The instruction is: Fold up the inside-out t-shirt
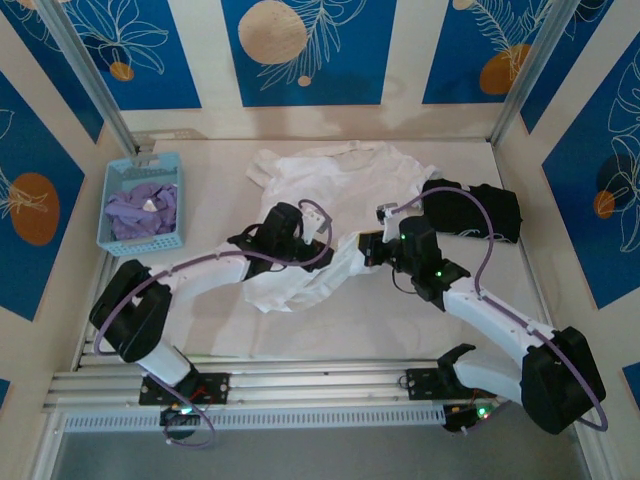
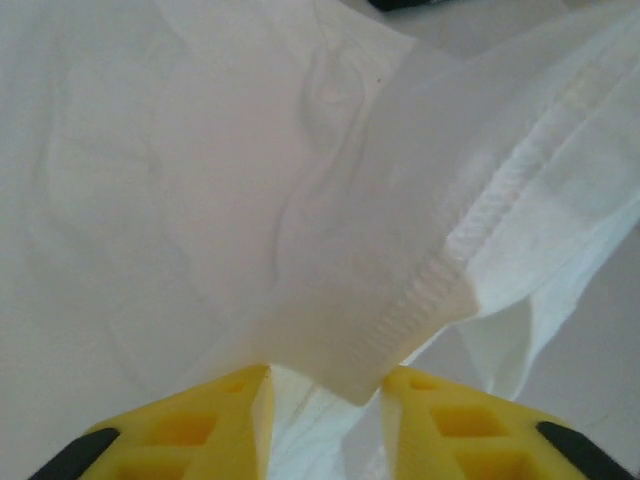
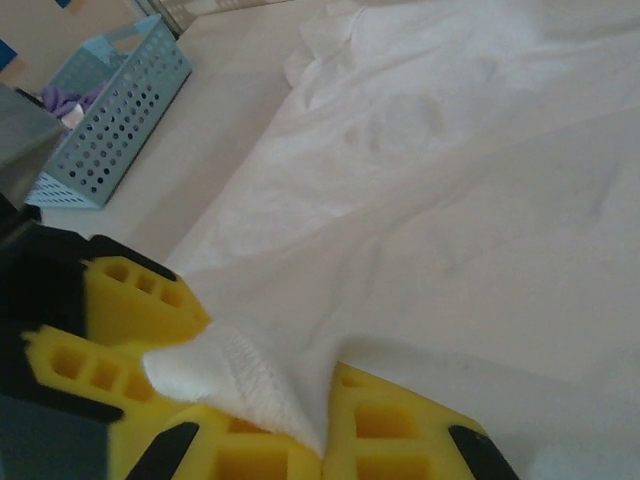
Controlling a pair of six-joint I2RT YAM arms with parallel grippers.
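Note:
The inside-out t-shirt (image 1: 340, 180) is a large white shirt lying rumpled across the middle of the table. Both grippers meet at its near part. My left gripper (image 1: 300, 228) sits over the shirt's left side. In the left wrist view its yellow jaws (image 2: 328, 385) stand apart, and a stitched hem corner (image 2: 420, 300) lies loose across the gap. My right gripper (image 1: 375, 250) is shut on a bunched hem fold (image 3: 230, 375), pinched between its fingers (image 3: 325, 420). The left gripper's yellow fingers (image 3: 130, 300) show just left of that fold.
A blue perforated basket (image 1: 170, 165) stands at the table's left, with a lavender garment (image 1: 140, 208) in it. A black garment (image 1: 470, 205) lies at the right, just behind my right arm. Patterned walls close in the table on three sides.

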